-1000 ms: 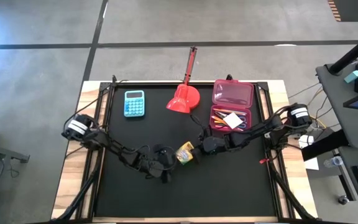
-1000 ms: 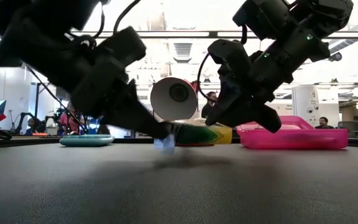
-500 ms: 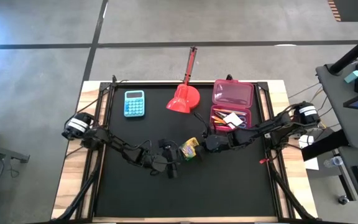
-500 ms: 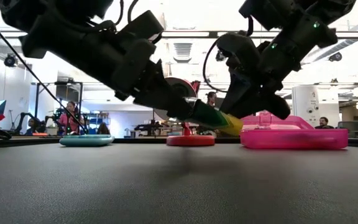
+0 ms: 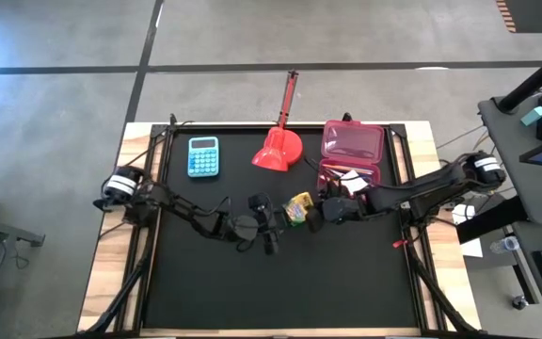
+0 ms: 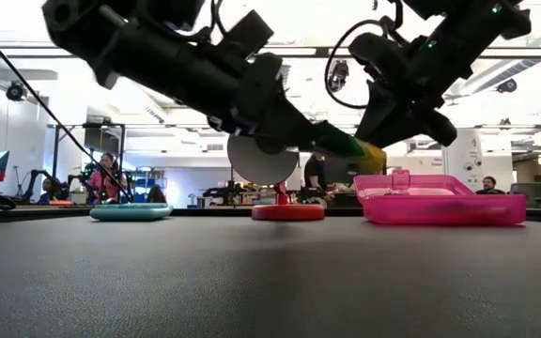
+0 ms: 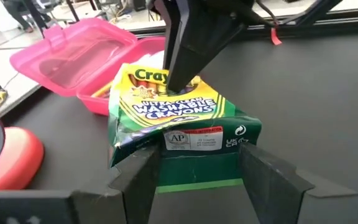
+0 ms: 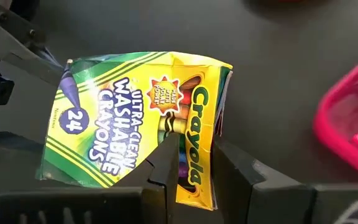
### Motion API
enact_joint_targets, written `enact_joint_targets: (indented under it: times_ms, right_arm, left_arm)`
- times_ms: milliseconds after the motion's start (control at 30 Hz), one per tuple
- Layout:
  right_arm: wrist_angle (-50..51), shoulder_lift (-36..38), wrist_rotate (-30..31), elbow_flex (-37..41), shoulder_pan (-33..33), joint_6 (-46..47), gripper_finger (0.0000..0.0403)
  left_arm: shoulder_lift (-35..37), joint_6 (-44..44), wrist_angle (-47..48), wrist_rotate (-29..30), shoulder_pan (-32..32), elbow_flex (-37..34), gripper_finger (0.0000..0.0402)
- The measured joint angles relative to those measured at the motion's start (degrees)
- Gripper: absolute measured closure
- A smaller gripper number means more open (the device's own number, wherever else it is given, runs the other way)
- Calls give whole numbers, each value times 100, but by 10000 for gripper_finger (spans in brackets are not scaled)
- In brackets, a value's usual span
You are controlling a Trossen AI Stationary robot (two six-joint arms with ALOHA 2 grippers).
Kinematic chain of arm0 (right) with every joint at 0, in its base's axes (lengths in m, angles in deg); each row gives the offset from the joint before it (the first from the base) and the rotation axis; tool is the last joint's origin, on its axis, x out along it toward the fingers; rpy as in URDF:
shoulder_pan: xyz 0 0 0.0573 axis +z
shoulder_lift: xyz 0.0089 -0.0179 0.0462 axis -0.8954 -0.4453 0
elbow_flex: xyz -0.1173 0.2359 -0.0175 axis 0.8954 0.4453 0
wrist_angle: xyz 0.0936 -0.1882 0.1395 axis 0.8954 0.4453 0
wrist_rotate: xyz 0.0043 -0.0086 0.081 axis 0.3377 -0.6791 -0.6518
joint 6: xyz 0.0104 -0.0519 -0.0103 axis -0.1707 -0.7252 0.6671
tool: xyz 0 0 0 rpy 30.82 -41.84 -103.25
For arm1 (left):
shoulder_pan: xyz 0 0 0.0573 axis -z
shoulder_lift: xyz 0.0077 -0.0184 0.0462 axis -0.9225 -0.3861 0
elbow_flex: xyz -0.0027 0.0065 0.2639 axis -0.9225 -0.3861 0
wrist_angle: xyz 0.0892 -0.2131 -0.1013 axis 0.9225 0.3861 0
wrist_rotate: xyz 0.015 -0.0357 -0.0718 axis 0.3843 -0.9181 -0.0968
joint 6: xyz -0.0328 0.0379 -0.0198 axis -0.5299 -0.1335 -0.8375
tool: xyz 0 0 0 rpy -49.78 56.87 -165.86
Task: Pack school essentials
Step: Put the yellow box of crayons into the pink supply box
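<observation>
Lifted off the mat since a second ago, both arms carry the crayon box (image 5: pixel 299 206) rightward; the open pink case (image 5: pixel 350 160) lies just far-right. The left gripper (image 7: pixel 197 171) clasps its base, the right gripper (image 8: pixel 191 163) pinches its flap; the red desk lamp stands clear.

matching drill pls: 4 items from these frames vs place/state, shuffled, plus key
Items
1. crayon box
2. calculator
3. red desk lamp
4. pink case

Places/states
A. open, pencils inside, at the table's far right
B. gripped by both the left pincer and the right pincer, lifted clear of the table
C. lying flat at the far left
D. at the far middle, lamp arm pointing past the table edge

Pairs: 1-B, 2-C, 3-D, 4-A
</observation>
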Motion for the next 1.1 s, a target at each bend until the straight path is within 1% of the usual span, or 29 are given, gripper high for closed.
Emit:
enact_joint_targets:
  times_ms: [200, 300, 367, 567, 767, 1100]
  right_arm:
    - [460, 169, 256, 2, -13, -4, 326]
    - [834, 218, 299, 2, -68, 151, 326]
    - [1060, 234, 448, -6, -75, 249, 326]
    - [1498, 331, 652, 2, -116, 107, 326]
    - [2095, 468, 874, 0, -353, 164, 326]
    - [2407, 471, 1061, 0, -965, -243, 326]
  left_arm:
    - [-262, 148, 31, -342, -292, 323, 198]
    - [-429, 218, 33, -389, -405, 557, 198]
    - [-532, 261, 10, -424, -491, 702, 198]
    - [-910, 325, -5, -571, -686, 1073, 198]
    - [-1380, 331, -18, -595, -897, 1544, 198]
    - [-1859, 325, 10, -650, -1265, 2206, 198]
